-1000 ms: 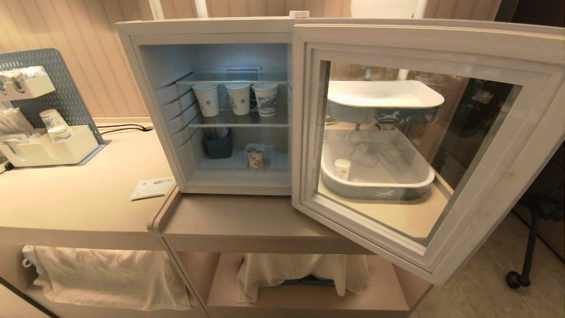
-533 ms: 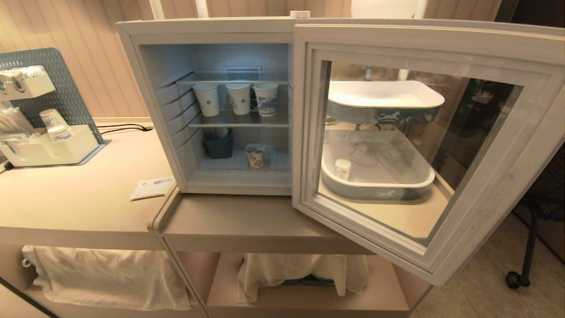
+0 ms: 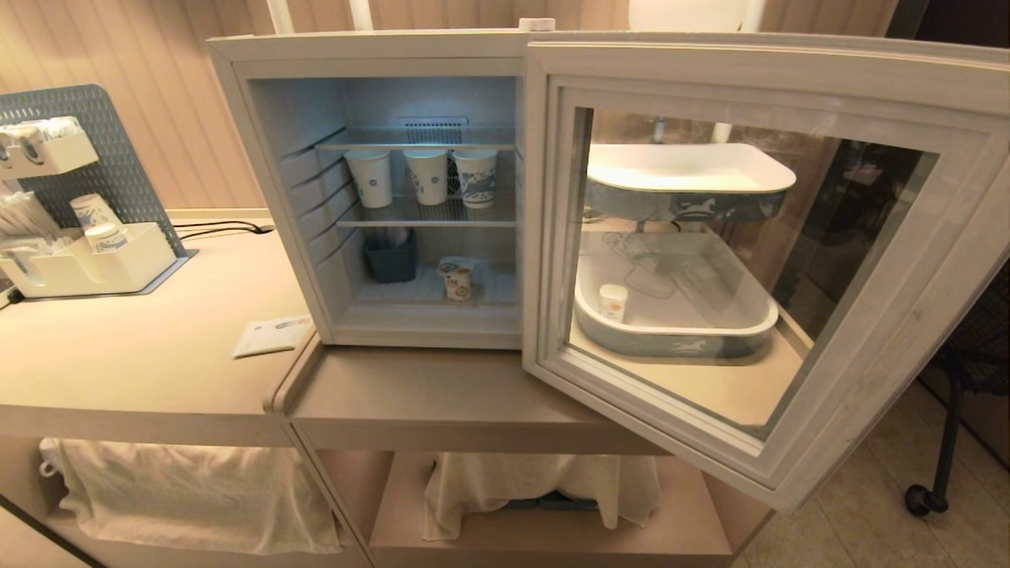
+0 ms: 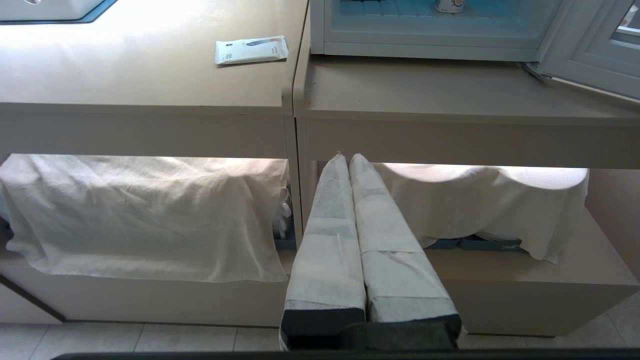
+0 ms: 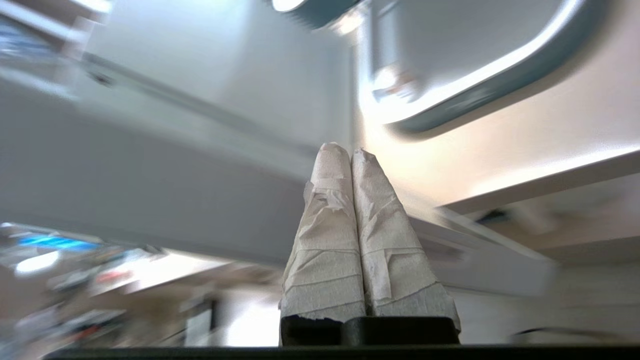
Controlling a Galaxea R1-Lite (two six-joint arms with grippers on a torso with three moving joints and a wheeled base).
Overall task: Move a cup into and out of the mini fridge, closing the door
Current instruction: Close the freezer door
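- Mini fridge (image 3: 276,142) on the bench (image 3: 442,390), door (image 3: 884,339) swung wide open to the right, its glass window facing out.
- Cup (image 3: 457,281) upright on the fridge's bottom shelf, toward the right; dark bin (image 3: 390,259) to its left, well apart.
- Three taller paper cups (image 3: 427,177) in a row on the wire shelf above.
- Two-tier tray (image 3: 678,335) visible through the door glass, a small white cup (image 3: 612,302) in the lower tier.
- Flat white packet (image 3: 268,336) on the bench left of the fridge.
- Left pincer (image 4: 348,161) fully closed, empty, low in front of the bench's cloth-draped lower shelf.
- Right pincer (image 5: 351,151) likewise pressed shut, holding nothing, beside the open fridge door near the tray; surroundings blurred.
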